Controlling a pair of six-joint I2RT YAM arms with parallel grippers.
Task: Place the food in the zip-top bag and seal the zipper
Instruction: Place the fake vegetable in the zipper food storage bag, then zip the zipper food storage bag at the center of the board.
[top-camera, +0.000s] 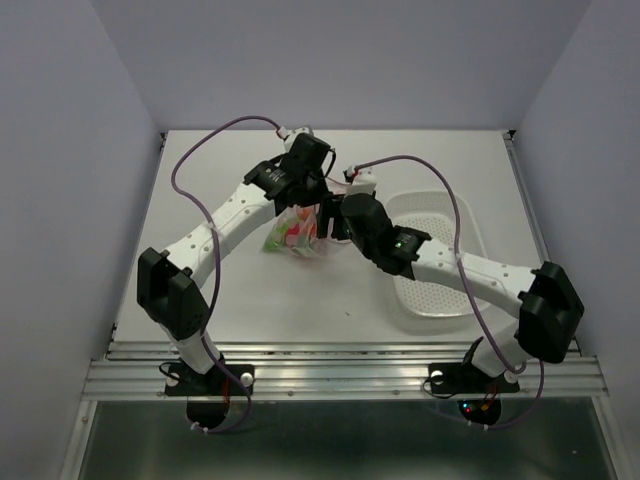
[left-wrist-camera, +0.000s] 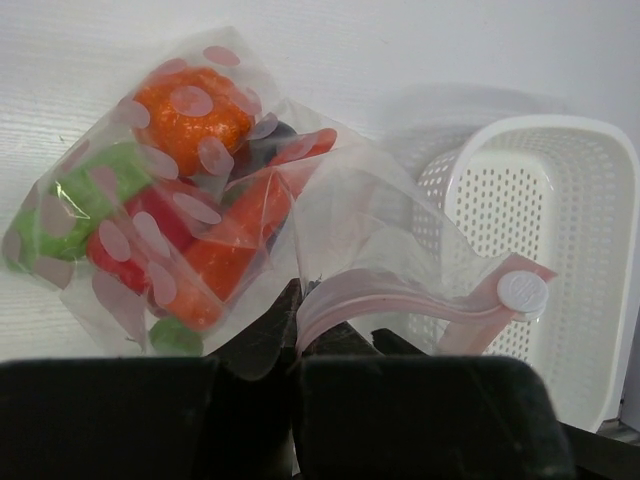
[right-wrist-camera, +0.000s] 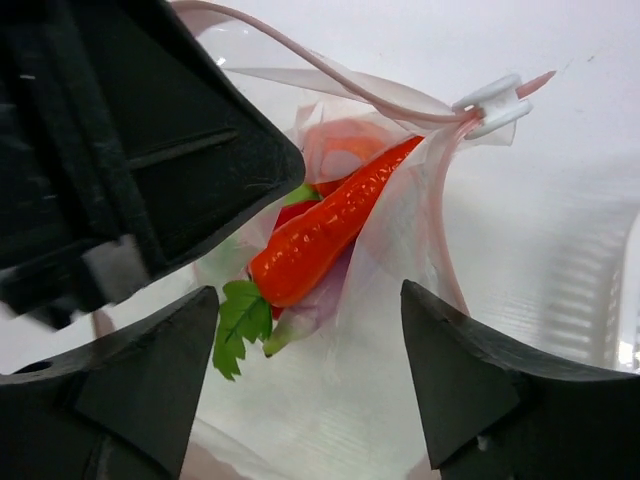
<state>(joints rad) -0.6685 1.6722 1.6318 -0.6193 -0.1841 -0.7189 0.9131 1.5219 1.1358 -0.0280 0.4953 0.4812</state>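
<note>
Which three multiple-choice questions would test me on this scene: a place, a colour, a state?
1. Where is the carrot?
A. inside the zip-top bag
B. in the right claw
C. in the left claw

2. What colour is the slider on the zipper?
A. black
B. white
C. green

3. How is the left claw?
A. wide open
B. shut on the carrot
C. shut on the zipper

1 A: the carrot shows through the bag's film, and the right claw is open.
2 B: the slider at the zipper's end is white.
3 C: it pinches the pink strip.
</note>
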